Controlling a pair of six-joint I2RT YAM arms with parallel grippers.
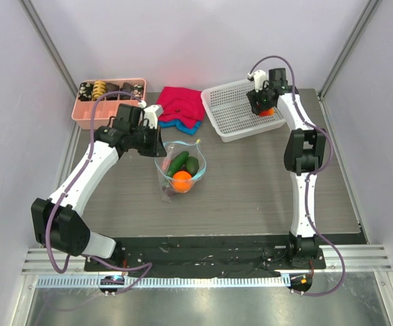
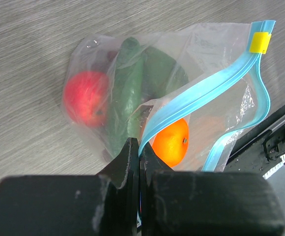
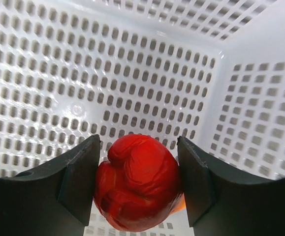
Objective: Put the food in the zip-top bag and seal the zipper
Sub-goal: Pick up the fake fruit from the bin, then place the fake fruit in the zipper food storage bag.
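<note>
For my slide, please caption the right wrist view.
Right tool grips a red pepper inside the white mesh basket.

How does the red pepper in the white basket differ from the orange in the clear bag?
The red pepper is lumpy and deep red; the orange is smooth, round and orange. The red pepper sits in the white mesh basket, pinched between the right arm's jaws; the orange lies inside the zip-top bag, touched by no jaws. Both are small toy food.
</note>
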